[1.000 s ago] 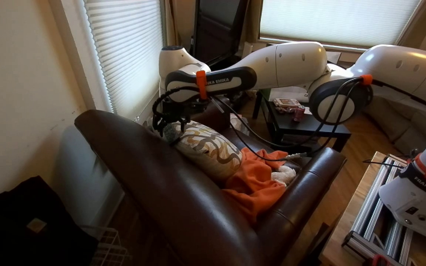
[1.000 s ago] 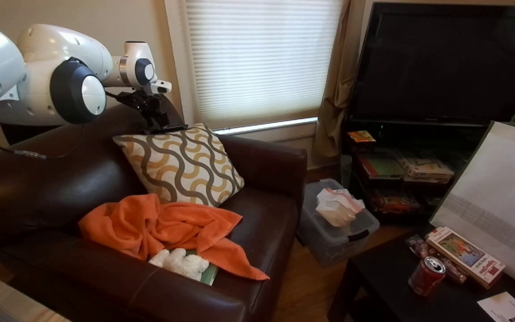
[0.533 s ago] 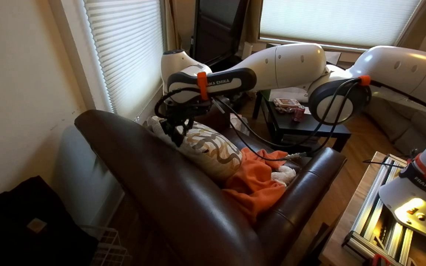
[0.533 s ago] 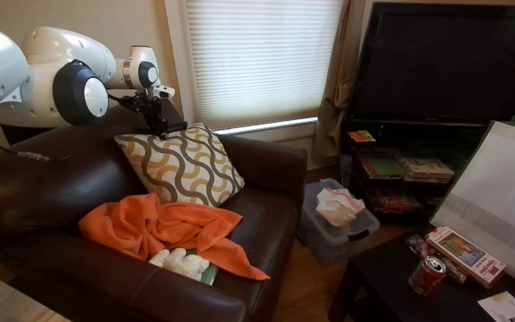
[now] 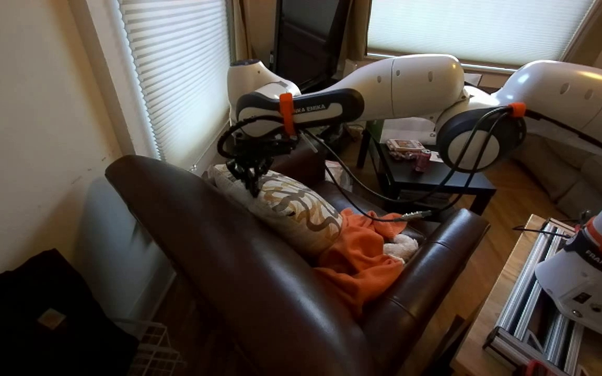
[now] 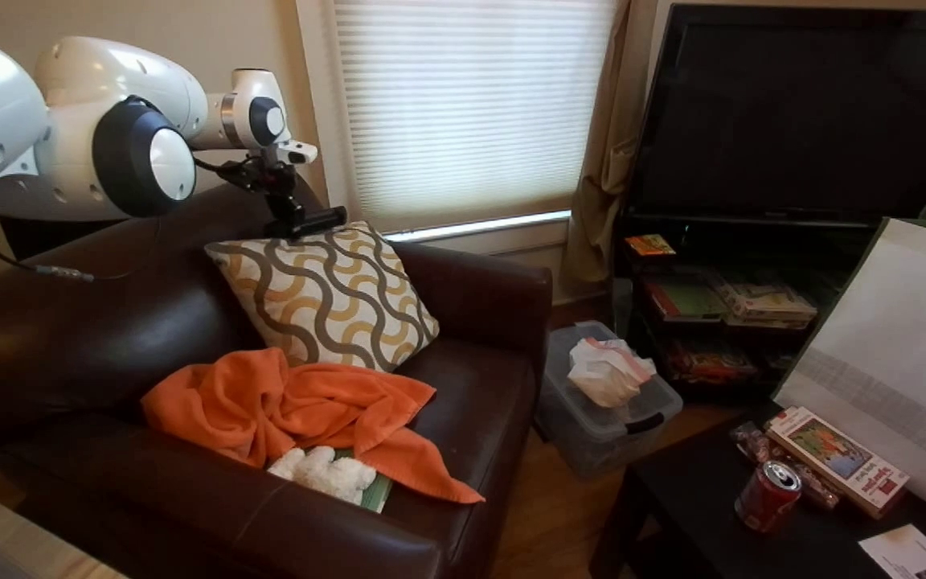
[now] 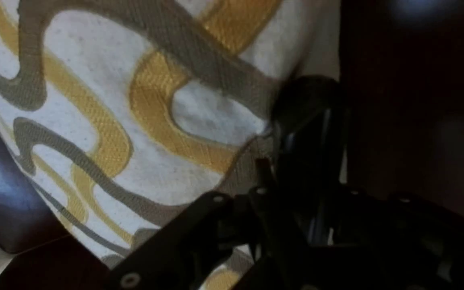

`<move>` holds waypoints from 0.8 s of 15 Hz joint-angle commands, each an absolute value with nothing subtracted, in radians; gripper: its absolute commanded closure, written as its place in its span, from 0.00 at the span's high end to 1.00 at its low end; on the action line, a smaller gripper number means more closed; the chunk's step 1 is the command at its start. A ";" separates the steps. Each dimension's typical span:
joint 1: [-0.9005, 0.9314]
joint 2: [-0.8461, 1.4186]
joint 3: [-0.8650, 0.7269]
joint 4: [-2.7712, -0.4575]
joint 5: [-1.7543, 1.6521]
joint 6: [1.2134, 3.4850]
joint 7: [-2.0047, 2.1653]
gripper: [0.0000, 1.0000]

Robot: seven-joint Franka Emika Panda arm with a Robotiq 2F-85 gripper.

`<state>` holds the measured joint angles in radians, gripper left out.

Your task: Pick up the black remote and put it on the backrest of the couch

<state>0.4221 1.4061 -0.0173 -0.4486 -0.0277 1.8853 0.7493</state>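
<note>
Raised the gripper (image 6: 292,220) a bit vs half a sec ago, def higher in both exterior views, lifted the arm (image 5: 405,86) w/ it too

Brought the black remote (image 6: 326,220) up along, clamped in the grip, now just above or against the top edge of the patterned cushion (image 6: 334,297) (can't tell if touching), close beside the couch backrest (image 5: 238,266)

Same spot as before for the cushion, the orange towel (image 6: 286,402) and the white fluffy thing (image 6: 330,474)

Lost the yellow glare on the robot base (image 5: 588,297) btw, back to dull like a sec ago

Pose-wise: stretched way out from the base, roughly level, then bent down at the far end, pointing the gripper at the upper edge of the cushion

Can see the remote in wrist view as a dark oblong over the cushion's edge, too dark for detail tho
</note>
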 commanded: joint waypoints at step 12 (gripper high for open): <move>0.701 1.203 -0.058 -0.477 -0.159 1.547 0.501 0.07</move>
